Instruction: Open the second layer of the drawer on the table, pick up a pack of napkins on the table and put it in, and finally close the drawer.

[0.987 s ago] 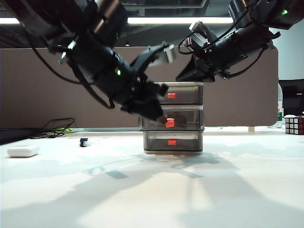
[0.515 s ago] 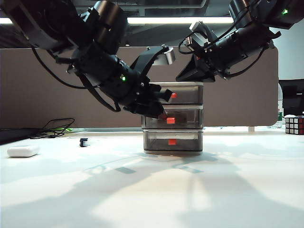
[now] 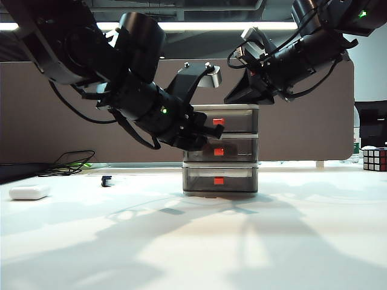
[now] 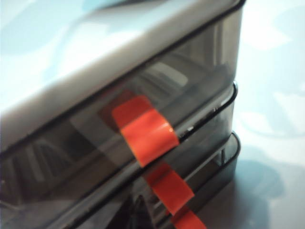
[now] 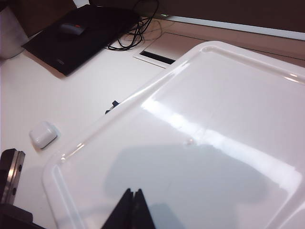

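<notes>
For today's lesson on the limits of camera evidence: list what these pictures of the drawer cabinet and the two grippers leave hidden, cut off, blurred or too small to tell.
- Pack of napkins: in no view.
- Left gripper: exterior view, dark against the drawer; contact with the second layer unclear. Its wrist view shows only dark fingertips.
- Drawer contents: left wrist view, blurred behind smoky fronts.
- Right gripper: its fingers, pressed together, cut off behind the tips by the edge of its wrist view; in plain sight just above the cabinet in the exterior view.

Partition (image 3: 60, 109): brown panel spanning the back
Ceiling light (image 3: 230, 26): bright strip above the partition
Cables (image 3: 72, 162): black, at the partition's foot, left
Cube (image 3: 375, 159): coloured, at the partition's right end
</notes>
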